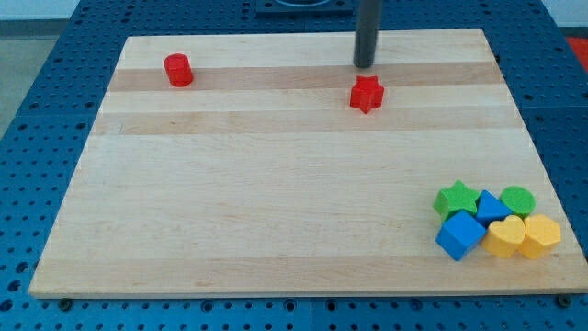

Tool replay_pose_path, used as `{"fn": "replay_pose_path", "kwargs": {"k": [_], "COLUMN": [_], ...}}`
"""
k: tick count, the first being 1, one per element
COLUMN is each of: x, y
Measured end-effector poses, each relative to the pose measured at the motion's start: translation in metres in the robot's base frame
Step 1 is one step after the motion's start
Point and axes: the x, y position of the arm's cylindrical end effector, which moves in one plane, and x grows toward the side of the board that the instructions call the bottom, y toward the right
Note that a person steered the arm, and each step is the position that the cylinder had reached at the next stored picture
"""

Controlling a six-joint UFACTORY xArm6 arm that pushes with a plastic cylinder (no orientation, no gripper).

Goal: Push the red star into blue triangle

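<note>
The red star (pixel 366 94) lies on the wooden board in the upper middle. My tip (pixel 365 64) stands just above the star toward the view's top, a small gap apart from it. The blue triangle (pixel 491 207) sits in a cluster of blocks at the lower right, far from the star.
A red cylinder (pixel 178 70) stands at the upper left. Around the triangle are a green star (pixel 457 198), a green cylinder (pixel 518 199), a blue cube (pixel 459 236), a yellow heart (pixel 504 236) and a yellow hexagon (pixel 541 235). The board's right edge (pixel 535 156) is close to the cluster.
</note>
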Motion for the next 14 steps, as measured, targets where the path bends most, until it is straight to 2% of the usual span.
{"fn": "replay_pose_path", "kwargs": {"k": [2,3,4,5,9,11,13,14], "x": [0.02,-0.007,-0.006,0.002,0.126,0.16,0.133,0.133], "y": [0.038,0.022,-0.021,-0.035,-0.018,-0.009,-0.005,0.021]}}
